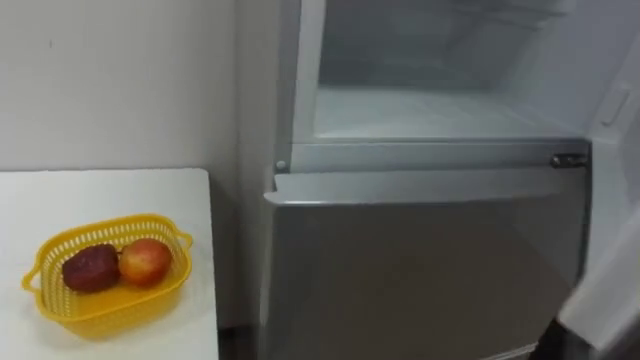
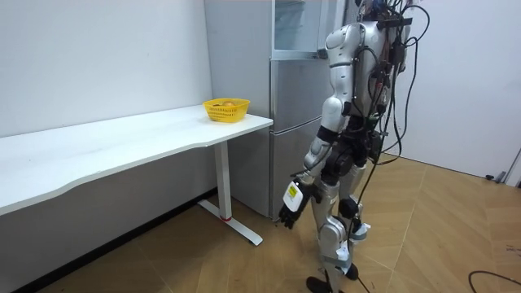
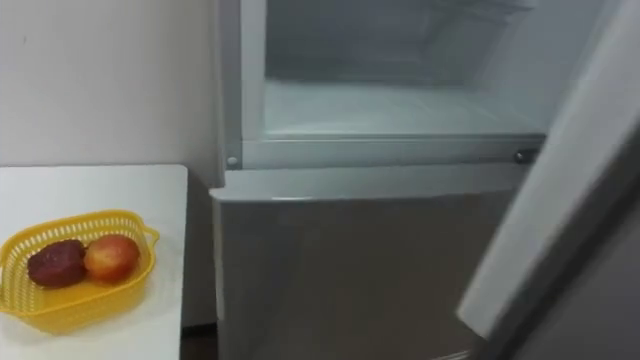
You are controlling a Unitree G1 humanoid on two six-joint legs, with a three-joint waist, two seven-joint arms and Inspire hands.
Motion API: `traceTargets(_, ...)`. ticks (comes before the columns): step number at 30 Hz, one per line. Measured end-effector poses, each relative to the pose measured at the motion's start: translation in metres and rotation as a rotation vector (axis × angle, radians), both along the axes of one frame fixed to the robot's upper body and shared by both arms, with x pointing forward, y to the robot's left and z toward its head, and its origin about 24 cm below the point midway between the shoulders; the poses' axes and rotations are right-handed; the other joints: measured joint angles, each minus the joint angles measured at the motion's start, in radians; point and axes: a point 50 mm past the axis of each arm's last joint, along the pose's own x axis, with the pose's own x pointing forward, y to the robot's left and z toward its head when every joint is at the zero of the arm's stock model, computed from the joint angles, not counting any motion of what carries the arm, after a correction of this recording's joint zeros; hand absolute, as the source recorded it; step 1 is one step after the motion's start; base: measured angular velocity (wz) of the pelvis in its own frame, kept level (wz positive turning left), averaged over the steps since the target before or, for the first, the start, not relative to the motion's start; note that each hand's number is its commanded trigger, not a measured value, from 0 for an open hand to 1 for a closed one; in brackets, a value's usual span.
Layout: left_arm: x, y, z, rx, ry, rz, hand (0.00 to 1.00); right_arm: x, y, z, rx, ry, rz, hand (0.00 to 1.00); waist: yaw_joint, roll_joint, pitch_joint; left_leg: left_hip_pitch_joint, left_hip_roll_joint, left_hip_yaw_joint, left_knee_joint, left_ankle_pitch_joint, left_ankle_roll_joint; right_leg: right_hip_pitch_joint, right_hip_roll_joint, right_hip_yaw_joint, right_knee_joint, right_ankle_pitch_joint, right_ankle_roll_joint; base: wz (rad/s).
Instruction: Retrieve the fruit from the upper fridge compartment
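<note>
Two fruits, a dark red one point(image 1: 91, 268) and an apple point(image 1: 145, 262), lay touching side by side in a yellow basket point(image 1: 60, 305). The basket stood on the white surface point(image 1: 100, 200), at its right end, left of the fridge point(image 1: 420, 270). The surface ended just beside the fridge wall.

The upper compartment point(image 1: 420, 115) stood open, its white shelf in view above the shut lower door. The upper door point(image 3: 570, 170) hung swung out on the right, near the camera.

In the room view the robot stood upright on the wooden floor point(image 2: 456, 228), close before the fridge, facing it, with the surface on its left. The left hand point(image 2: 289, 207) hung low beside the thigh, well apart from both basket and fridge. Its fingers were spread.
</note>
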Motion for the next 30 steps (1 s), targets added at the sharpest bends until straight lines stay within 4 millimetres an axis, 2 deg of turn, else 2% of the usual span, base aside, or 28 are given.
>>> traceTargets(5,0.003,0.003,0.001,0.006,-0.007,-0.010,0.00,0.001,0.009,0.005,-0.076,0.041,0.051,0.00,0.014,0.003,0.0001,-0.010,-0.003,-0.019,-0.002,0.000,0.000,0.005,-0.004,-0.023,-0.010,0.006,0.003,0.13)
traceTargets(11,0.005,0.001,0.001,-0.011,-0.010,-0.016,0.00,0.014,0.018,-0.005,-0.086,0.177,0.167,0.00,0.020,0.010,0.0025,-0.009,-0.003,-0.020,-0.002,0.000,0.000,0.018,-0.007,-0.034,-0.015,0.006,0.003,0.05)
traceTargets(13,0.005,0.001,0.001,-0.013,-0.003,-0.015,0.00,0.020,0.020,-0.012,-0.074,0.231,0.203,0.00,0.028,0.015,0.0026,-0.009,-0.003,-0.023,-0.001,0.000,0.000,0.017,-0.007,-0.032,-0.015,0.006,0.003,0.00)
traceTargets(16,0.004,0.000,0.000,-0.019,0.013,-0.021,0.00,0.032,0.018,-0.028,-0.038,0.349,0.259,0.00,0.032,0.023,-0.0014,-0.007,-0.004,-0.029,0.002,0.000,0.000,0.021,-0.007,-0.032,-0.013,0.005,0.003,0.00)
traceTargets(21,0.004,0.000,0.000,-0.021,0.027,-0.031,0.00,0.047,0.008,-0.070,0.053,0.616,0.303,0.00,0.041,0.024,-0.0036,0.007,-0.003,-0.027,-0.005,0.000,0.000,0.034,-0.007,-0.040,-0.016,0.005,0.003,0.06)
traceTargets(27,-0.001,0.006,0.002,-0.038,0.082,-0.040,0.00,0.053,-0.006,-0.098,0.082,0.783,0.270,0.00,0.048,0.016,-0.0112,0.009,-0.003,-0.023,-0.002,0.000,0.000,0.035,-0.008,-0.037,-0.021,0.007,0.004,-0.01)
traceTargets(30,0.000,0.005,0.001,-0.050,0.089,-0.051,0.00,0.059,-0.003,-0.101,0.094,0.813,0.285,0.00,0.052,0.018,-0.0102,0.010,-0.003,-0.019,0.002,0.000,0.000,0.033,-0.008,-0.030,-0.019,0.012,0.005,-0.10)
